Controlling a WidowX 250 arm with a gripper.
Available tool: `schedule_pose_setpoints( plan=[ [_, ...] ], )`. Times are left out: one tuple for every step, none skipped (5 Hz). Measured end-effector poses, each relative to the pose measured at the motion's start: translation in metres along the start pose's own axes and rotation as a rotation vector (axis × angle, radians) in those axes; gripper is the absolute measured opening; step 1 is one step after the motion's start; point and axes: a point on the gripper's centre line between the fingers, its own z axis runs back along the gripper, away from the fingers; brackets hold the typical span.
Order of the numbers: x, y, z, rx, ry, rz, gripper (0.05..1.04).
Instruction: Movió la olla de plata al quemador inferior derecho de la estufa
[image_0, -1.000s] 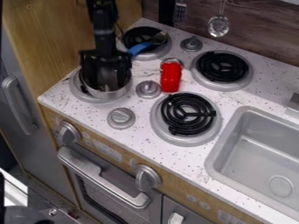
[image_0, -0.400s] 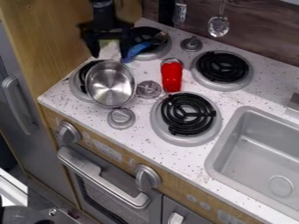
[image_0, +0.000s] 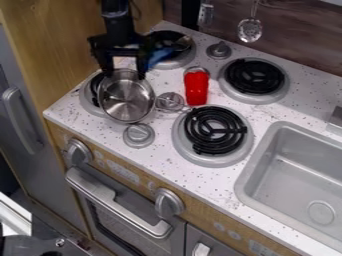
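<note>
Fingers of the black gripper (image_0: 124, 74) hang spread apart, holding nothing, with their tips over the far rim of the silver pot (image_0: 125, 100). From them the pot lies just below in the view, toward the oven side of the counter, its round mouth open to the camera. Being round, it gives the grip no long axis except by its handle: what looks like a thin one runs off to the fingers' right, across the upper knob (image_0: 169, 102). The goal, the lower right burner (image_0: 215, 131), lies farther out on that same side and lower, so the carry calls for a slanting move right and toward the oven, once one wall of the pot is pinched.

Whether either fingertip touches the rim cannot be told, nor whether the pot's base sits level. The pot hides much of the lower left burner (image_0: 87, 100) beneath it. Right of the fingers and a little above, a blue-handled tool (image_0: 159, 56) lies over the upper left burner (image_0: 188, 56), its near end crowded by the gripper. Farther right, beyond the pot, stands a red bottle (image_0: 196, 89), near enough the route to be knocked.
</note>
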Motion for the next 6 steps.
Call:
schedule_pose_setpoints(
  plan=[
    [-0.003,-0.024,-0.008,0.008,-0.015,0.062,0.998],
    [-0.007,-0.039,-0.008,0.021,0.004,0.177,0.998],
    [0.004,-0.053,-0.013,0.053,-0.026,0.261,0.998],
    [0.022,-0.055,-0.017,0.069,-0.043,0.351,0.998],
    [0.038,-0.047,-0.03,0.095,-0.043,0.429,0.998],
    [0.048,-0.04,-0.031,0.136,-0.037,0.469,0.998]
  ],
)
